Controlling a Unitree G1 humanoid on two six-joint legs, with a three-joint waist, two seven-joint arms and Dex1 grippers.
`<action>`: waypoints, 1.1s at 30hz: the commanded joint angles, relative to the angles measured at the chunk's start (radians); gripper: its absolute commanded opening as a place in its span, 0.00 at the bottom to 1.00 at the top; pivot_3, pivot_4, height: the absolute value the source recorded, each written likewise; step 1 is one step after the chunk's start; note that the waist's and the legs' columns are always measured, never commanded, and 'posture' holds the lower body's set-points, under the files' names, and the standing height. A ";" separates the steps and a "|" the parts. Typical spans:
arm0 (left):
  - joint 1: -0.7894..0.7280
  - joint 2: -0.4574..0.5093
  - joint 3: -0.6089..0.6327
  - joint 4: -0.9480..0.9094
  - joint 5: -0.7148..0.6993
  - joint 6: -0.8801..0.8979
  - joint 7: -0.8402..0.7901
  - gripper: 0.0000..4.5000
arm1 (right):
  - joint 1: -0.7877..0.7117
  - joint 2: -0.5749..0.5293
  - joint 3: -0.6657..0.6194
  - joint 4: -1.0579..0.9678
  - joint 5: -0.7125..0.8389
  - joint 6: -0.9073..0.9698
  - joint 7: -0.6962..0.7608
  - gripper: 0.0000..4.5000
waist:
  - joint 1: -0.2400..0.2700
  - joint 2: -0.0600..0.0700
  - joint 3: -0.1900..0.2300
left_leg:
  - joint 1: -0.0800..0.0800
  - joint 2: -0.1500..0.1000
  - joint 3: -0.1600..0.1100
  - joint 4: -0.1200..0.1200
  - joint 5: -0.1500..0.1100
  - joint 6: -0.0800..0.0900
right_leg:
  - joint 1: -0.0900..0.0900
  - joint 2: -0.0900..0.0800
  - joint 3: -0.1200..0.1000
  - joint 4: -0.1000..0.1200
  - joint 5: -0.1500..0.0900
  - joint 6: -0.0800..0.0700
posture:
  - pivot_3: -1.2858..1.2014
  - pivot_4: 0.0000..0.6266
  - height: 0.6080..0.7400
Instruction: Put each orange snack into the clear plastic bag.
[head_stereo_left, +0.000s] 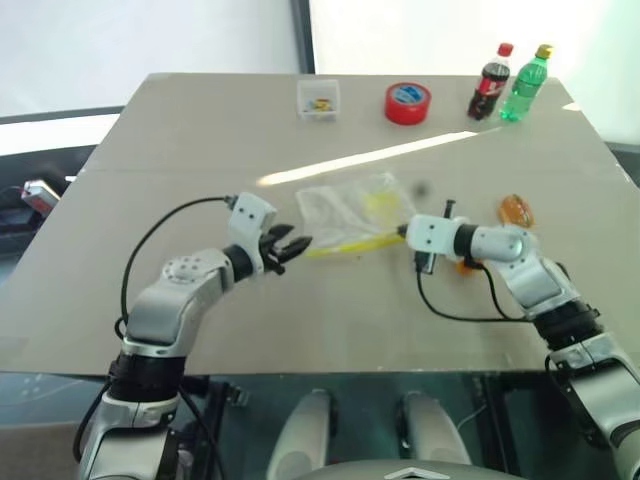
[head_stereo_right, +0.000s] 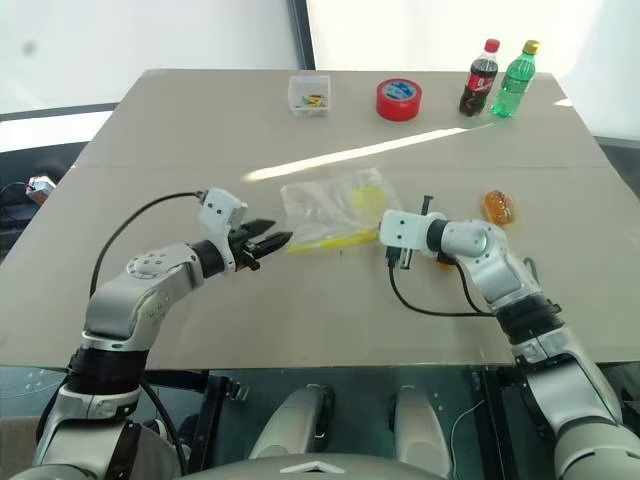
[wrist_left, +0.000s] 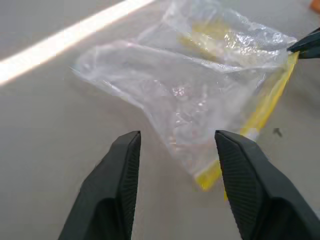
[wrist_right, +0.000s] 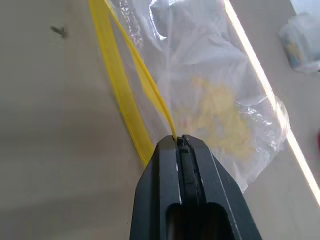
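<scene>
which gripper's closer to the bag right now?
Right. The right gripper is shut on the yellow strip of the clear plastic bag. The left gripper is open, just short of the bag's near edge.

crinkly glossy clear plastic bag (wrist_left: 200, 95); matt smooth table (head_stereo_left: 200, 130); glossy orange snack (head_stereo_left: 516, 210).

2 snacks (head_stereo_right: 498, 207), 1 bag (head_stereo_right: 335, 205), 2 bottles (head_stereo_right: 479, 78), 1 tape roll (head_stereo_right: 398, 99), 1 box (head_stereo_right: 309, 95).
</scene>
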 joint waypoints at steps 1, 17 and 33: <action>0.034 0.056 -0.078 -0.176 0.152 -0.240 -0.031 0.57 | -0.073 0.024 -0.022 0.035 -0.025 0.000 -0.051 0.00 | 0.000 0.000 0.000 | -0.001 0.000 0.000 0.000 0.000 0.000 | 0.000 0.000 0.000 0.000 0.000 0.000 | 0.52 0.24 1.00; -0.005 0.139 -0.251 0.106 0.664 -0.693 0.054 0.57 | -0.138 0.074 -0.041 0.009 0.010 0.045 -0.036 0.00 | -0.001 0.000 0.001 | -0.001 0.000 0.004 -0.003 0.000 0.001 | 0.000 0.001 -0.001 -0.002 0.000 0.000 | 0.52 0.24 1.00; -0.065 0.073 -0.242 0.237 0.696 -0.779 0.054 0.57 | -0.121 0.060 -0.048 -0.090 0.038 0.126 -0.031 0.00 | -0.004 0.000 0.001 | -0.001 0.000 0.006 -0.001 0.000 0.001 | -0.004 0.001 0.000 0.005 0.000 0.000 | 0.52 0.24 1.00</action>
